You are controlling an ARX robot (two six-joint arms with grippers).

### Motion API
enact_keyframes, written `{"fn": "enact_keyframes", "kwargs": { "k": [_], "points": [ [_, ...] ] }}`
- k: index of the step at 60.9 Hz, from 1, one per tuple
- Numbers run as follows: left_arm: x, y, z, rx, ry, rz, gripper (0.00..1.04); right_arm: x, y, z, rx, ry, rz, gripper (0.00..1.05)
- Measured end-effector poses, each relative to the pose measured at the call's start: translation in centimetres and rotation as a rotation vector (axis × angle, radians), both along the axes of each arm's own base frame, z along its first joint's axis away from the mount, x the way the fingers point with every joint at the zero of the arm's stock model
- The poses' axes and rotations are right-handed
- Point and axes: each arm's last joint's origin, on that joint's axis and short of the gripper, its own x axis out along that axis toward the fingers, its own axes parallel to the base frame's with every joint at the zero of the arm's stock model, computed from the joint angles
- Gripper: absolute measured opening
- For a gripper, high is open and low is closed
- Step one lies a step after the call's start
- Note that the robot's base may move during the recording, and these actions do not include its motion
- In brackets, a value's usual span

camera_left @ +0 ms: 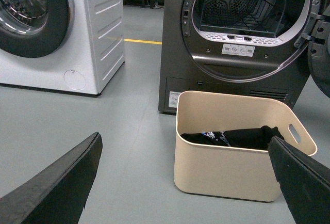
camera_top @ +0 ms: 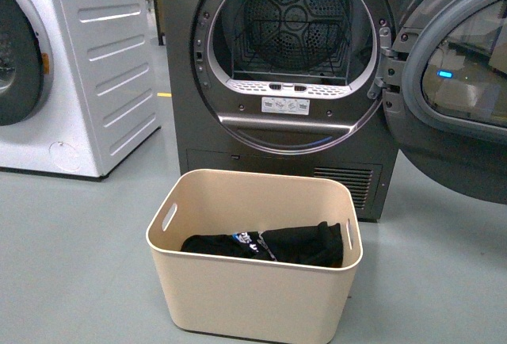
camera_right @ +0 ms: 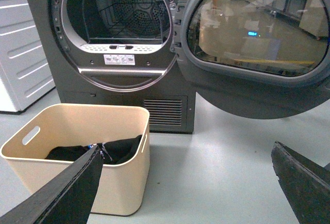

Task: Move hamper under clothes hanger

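The beige hamper [camera_top: 253,296] stands on the grey floor just in front of the open dryer, with black clothes [camera_top: 277,245] lying in its bottom. Neither arm shows in the front view. My left gripper [camera_left: 185,137] is open, its dark fingers [camera_left: 62,182] spread wide; the hamper [camera_left: 227,170] sits ahead of it, nearer the right-hand finger. My right gripper [camera_right: 186,147] is open too, with the hamper [camera_right: 121,188] beside and partly behind one finger [camera_right: 67,193]. Both grippers hold nothing. The clothes hanger is out of view.
A dark grey dryer [camera_top: 293,122] stands right behind the hamper, its round door [camera_top: 459,82] swung open to the right over the floor. A white washing machine [camera_top: 87,66] stands at the left. Bare grey floor [camera_top: 71,257] lies on both sides of the hamper.
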Motion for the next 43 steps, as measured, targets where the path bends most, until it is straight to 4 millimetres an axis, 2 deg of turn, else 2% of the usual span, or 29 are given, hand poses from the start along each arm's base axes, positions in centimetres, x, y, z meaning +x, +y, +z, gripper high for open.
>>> {"fn": "enact_keyframes", "kwargs": {
  "k": [43],
  "points": [
    [0.02, -0.01, -0.02, 0.000, 0.005, -0.005, 0.98, 0.01, 0.00, -0.01, 0.000, 0.002, 0.000, 0.97]
  ]
}}
